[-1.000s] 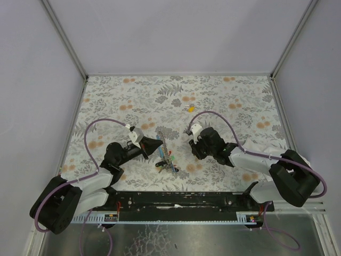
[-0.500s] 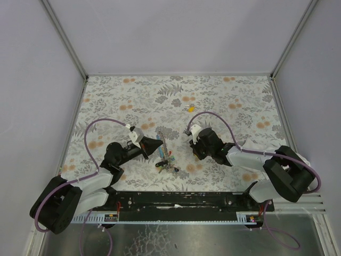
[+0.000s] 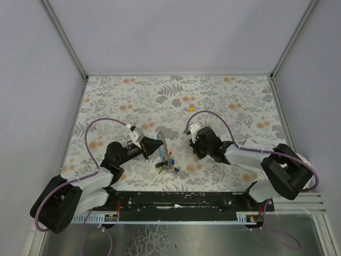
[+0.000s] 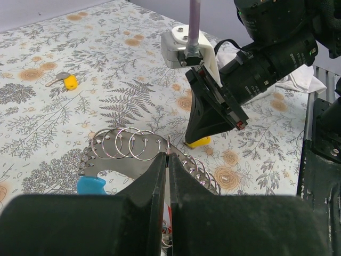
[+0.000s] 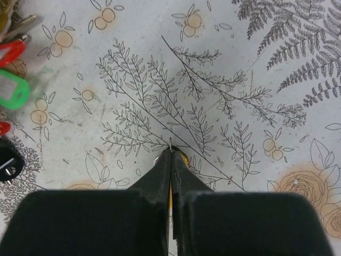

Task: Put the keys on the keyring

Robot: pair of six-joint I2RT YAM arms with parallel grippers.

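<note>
R gripper jaws pinched shut on 1 tiny yellow-capped metal key, tip down on floral-print tabletop. Its own cam shows just a yellow sliver, L cam the whole cap. L gripper closed on thin silvery metal keyring; colour-capped keys bunch just past its tips. 2nd yellow key lies well beyond.
</note>
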